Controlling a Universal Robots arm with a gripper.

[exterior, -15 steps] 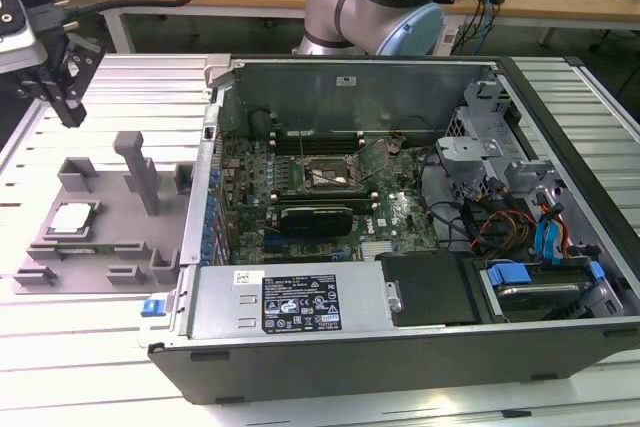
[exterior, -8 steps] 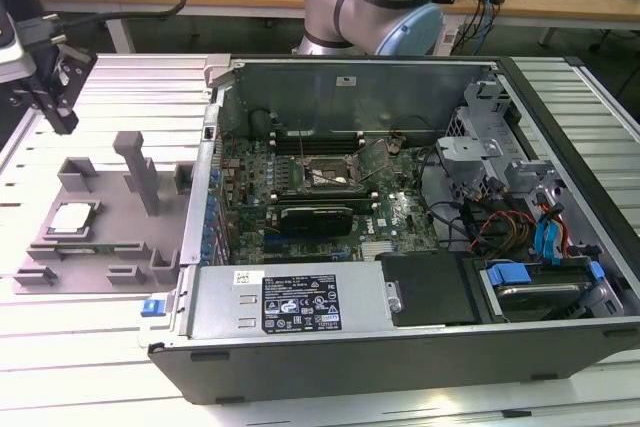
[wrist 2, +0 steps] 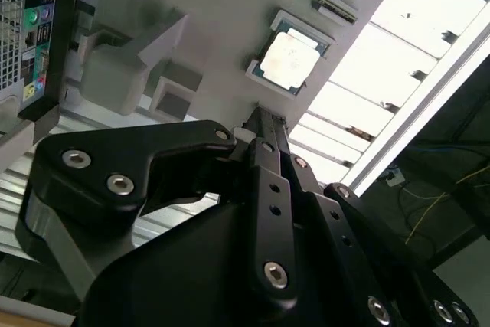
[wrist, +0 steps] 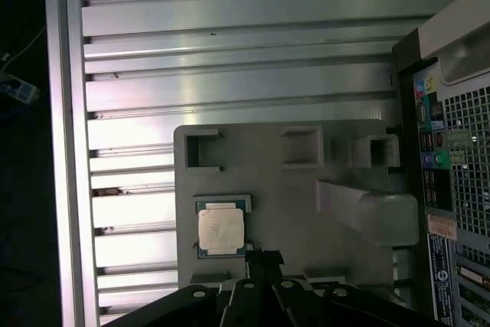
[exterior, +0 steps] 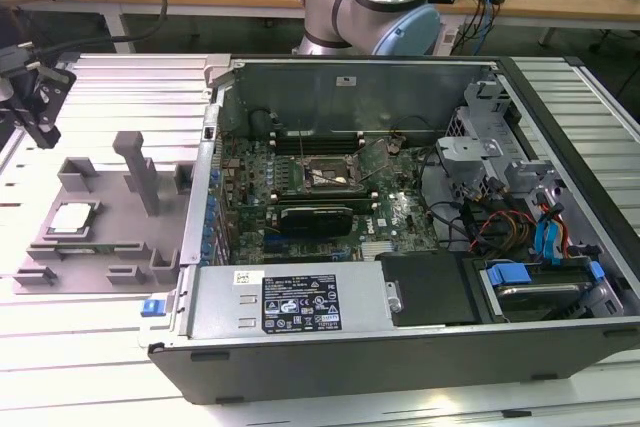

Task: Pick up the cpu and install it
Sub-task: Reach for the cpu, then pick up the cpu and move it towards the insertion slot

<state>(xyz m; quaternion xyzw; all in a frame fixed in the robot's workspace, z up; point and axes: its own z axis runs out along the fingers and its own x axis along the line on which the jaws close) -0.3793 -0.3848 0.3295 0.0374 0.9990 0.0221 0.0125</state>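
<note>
your gripper (exterior: 42, 125) hangs over the far corner of the grey holder tray (exterior: 112, 209), at the exterior view's left, above the slatted aluminium table (exterior: 120, 87). its fingertips (wrist 2: 262, 117) are pressed together into one narrow black tip with nothing between them. you can see the same clenched, empty tip in the first wrist view (wrist: 264, 256).

the cpu (exterior: 72, 219) has not yet been picked up. it lies flat in a shallow square recess of the tray, silver plate up, with a thin darker rim around it. in both wrist views the chip (wrist 2: 289, 60) (wrist: 221, 229) sits just past the tip of the gripper, apart from it and not touching.

the tray itself (wrist: 291, 189) carries several raised blocks and empty pockets (one tall post stands up near its middle) and rests right beside the open computer case (exterior: 350, 82), which takes up the middle and the exterior view's right. inside the case the green motherboard lies flat, and its black-framed socket (exterior: 328, 175) shows near the centre — well apart from both the chip and your gripper. the case's rear panel with its coloured ports (wrist: 436, 160) runs along one side of the tray in the first wrist view.
</note>
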